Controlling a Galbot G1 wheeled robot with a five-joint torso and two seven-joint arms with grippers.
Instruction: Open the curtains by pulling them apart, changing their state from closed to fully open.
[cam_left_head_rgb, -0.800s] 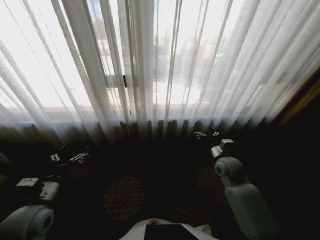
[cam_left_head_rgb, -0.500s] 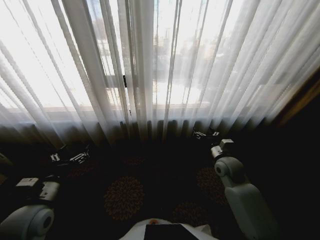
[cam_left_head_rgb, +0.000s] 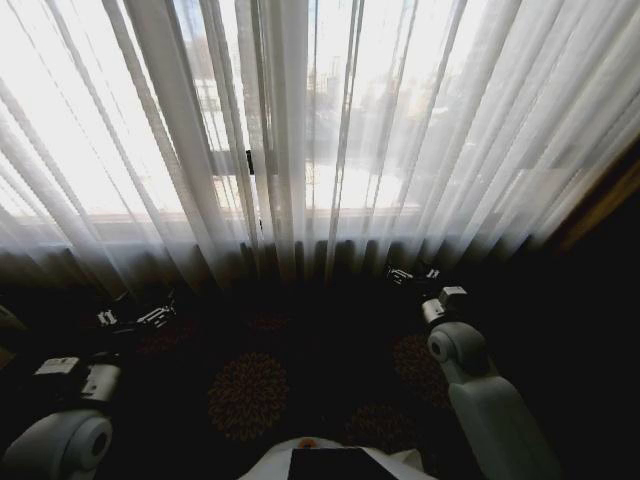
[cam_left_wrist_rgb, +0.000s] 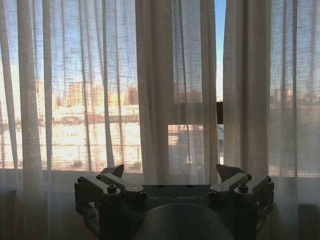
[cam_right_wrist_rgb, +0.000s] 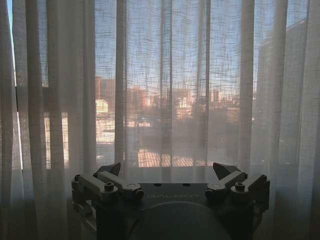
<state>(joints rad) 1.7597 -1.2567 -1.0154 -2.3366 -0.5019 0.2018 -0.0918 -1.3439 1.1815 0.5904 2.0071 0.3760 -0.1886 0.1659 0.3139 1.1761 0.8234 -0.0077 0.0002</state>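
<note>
While the lower part of the room lies in deep shadow, the curtains (cam_left_head_rgb: 330, 130) hang closed across the whole window at the far side, from the left edge to the right edge of the head view. Their top is cut off by the frame, and their hems sink into the dark, so where they meet the floor is hard to make out. Behind the sheer fabric a dark window frame bar (cam_left_head_rgb: 249, 162) and pale city buildings (cam_left_wrist_rgb: 90, 97) show through.

Near the left, the left gripper (cam_left_head_rgb: 135, 317) stays low over the patterned carpet (cam_left_head_rgb: 247, 392), and it is apart from the fabric. In the left wrist view the left gripper (cam_left_wrist_rgb: 170, 175) has its jaws spread wide with nothing between them, and it faces a thick pleat beside a narrow gap of sky. On the right, the right gripper (cam_left_head_rgb: 413, 273) is just before the lower pleats. In the right wrist view the right gripper (cam_right_wrist_rgb: 169, 171) is also spread wide and holds nothing. Whether it touches the fabric I cannot tell.
</note>
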